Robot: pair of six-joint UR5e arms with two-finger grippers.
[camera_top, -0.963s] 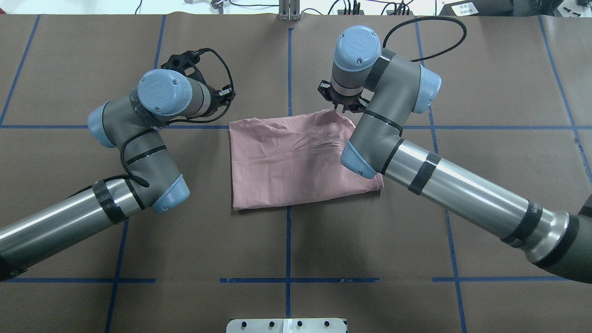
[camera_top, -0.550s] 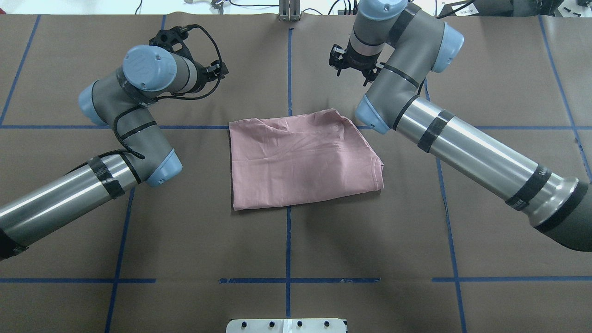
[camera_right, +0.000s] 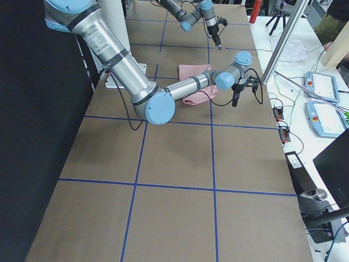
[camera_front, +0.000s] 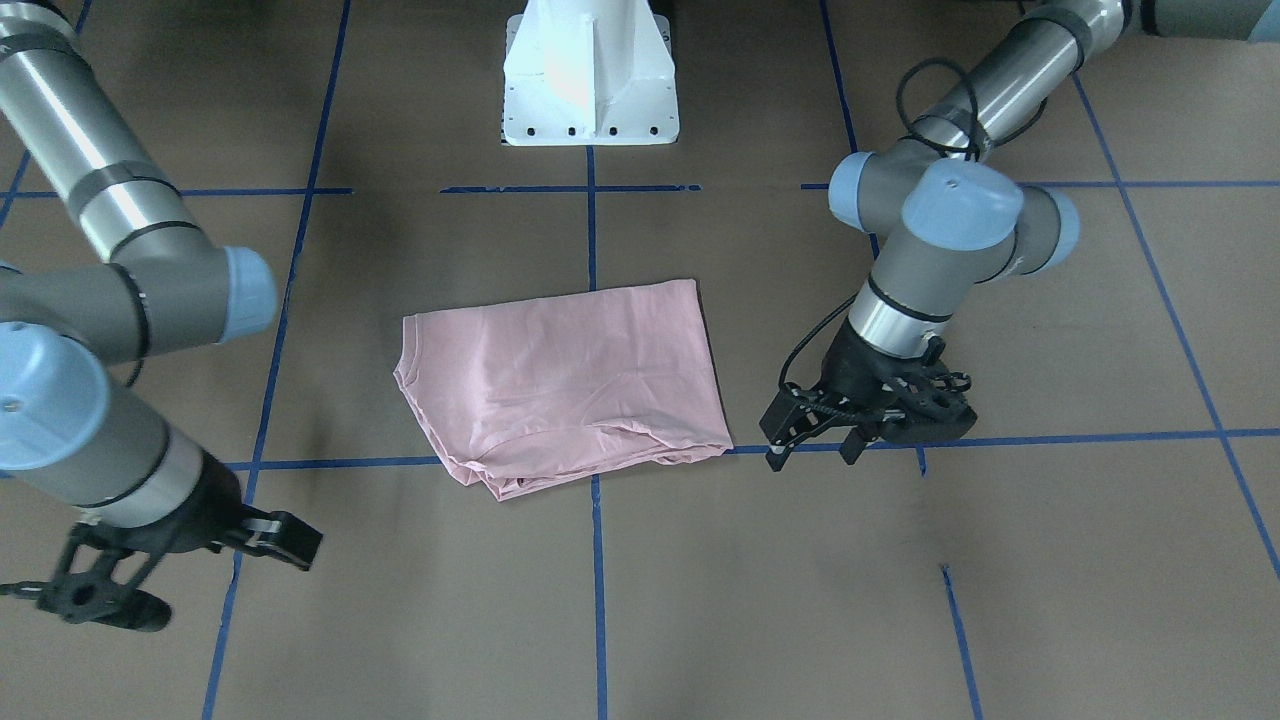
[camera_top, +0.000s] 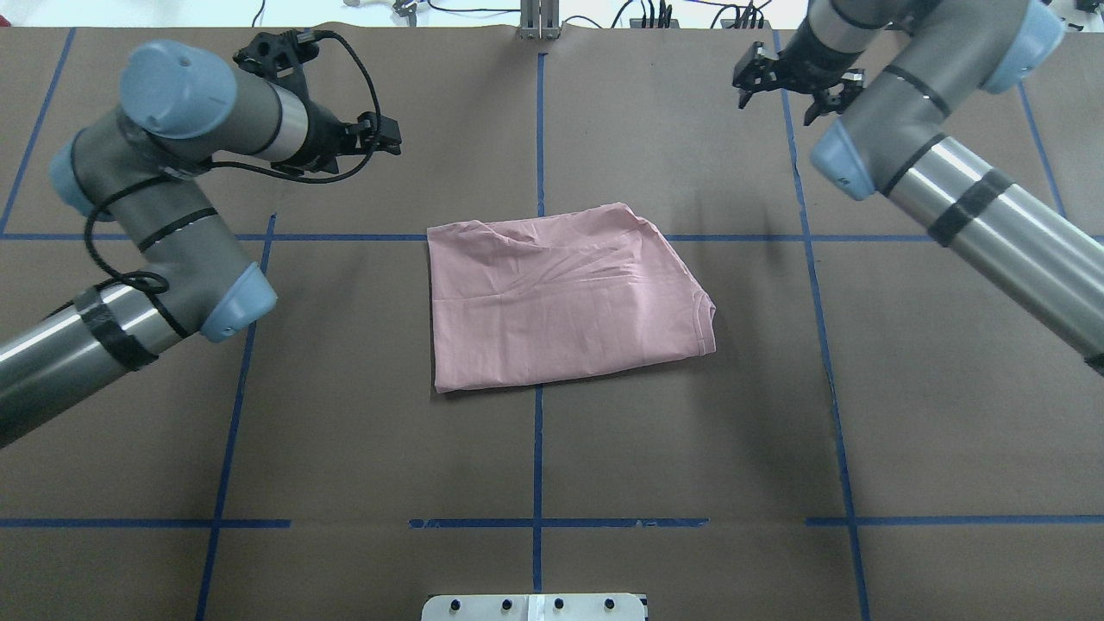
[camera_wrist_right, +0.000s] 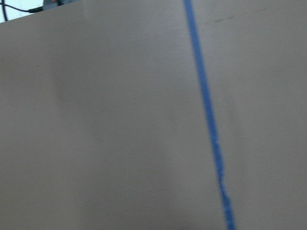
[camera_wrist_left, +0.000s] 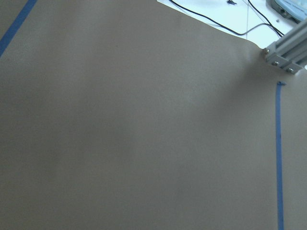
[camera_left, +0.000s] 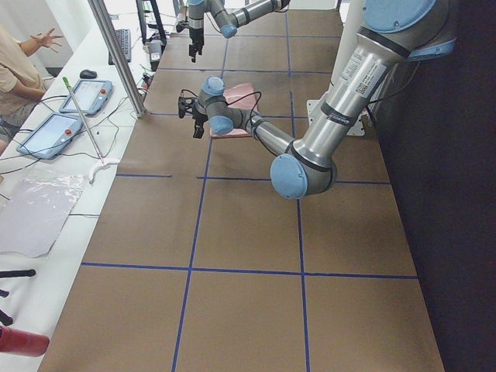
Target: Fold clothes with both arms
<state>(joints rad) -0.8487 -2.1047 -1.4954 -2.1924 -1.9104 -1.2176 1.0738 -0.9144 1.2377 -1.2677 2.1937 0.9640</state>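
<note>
Nearest the robot, the white base plate (camera_top: 535, 606) is seen at the edge of the brown bench (camera_top: 345, 448), and bare covering crossed by blue tape lines (camera_top: 536, 457) is found beyond it. In the middle of the bench the pink T-shirt (camera_top: 561, 297) is laid flat, folded into a rough rectangle with a plain side up. No print is shown, what looks like the neck edge is glimpsed at its right-hand side, and its far edge is rumpled. Further out, well apart from the cloth on either side, the left tool (camera_top: 390, 136) and the right tool (camera_top: 776, 105) are held above the far part of the bench, each with fingers spread and nothing gripped. Bare bench and tape, with cables and a metal bracket at the bench's edge, are shown by the wrist cameras. A fold is judged to be finished and let go, so the step in hand is taken to be a pause between folds or the close of the task. If one more fold is wanted, two corners of one short side would have to be reached by both tools together, all layers pinched, and that side carried evenly across to the opposite one. The creased far edge should be watched, since layers could be caught unevenly there.
</note>
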